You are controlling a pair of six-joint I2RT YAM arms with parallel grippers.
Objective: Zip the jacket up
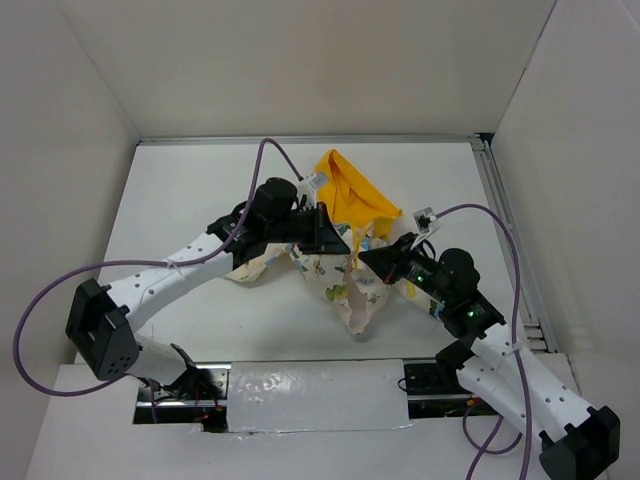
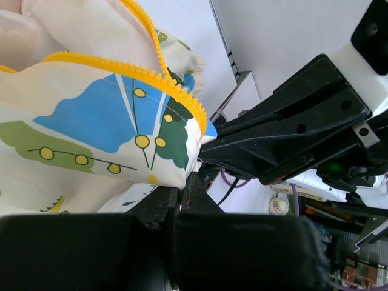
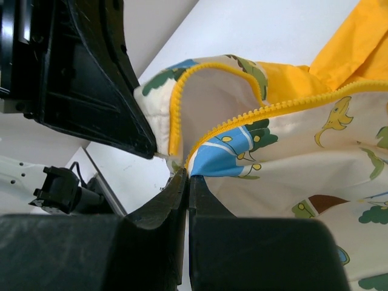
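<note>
The jacket (image 1: 348, 295) is seen crumpled at the middle of the table (image 1: 190, 190), w/ its yellow hood (image 1: 350, 195) toward the table's far edge. The left gripper (image 2: 185, 182) is closed tight, a bit of hem pinched beside the yellow zipper (image 2: 163, 82). The right gripper (image 3: 187, 179) is closed too, on fabric at the zipper's end, approx. over the table's middle.

Nothing in any view can be read as text, a brand, a number or a sign. The small white tag (image 1: 424, 214) on the purple cable (image 1: 478, 210), right of centre in the top view, is too small to make out. The jacket (image 1: 340, 285) carries cartoon pictures of trees and animals.
</note>
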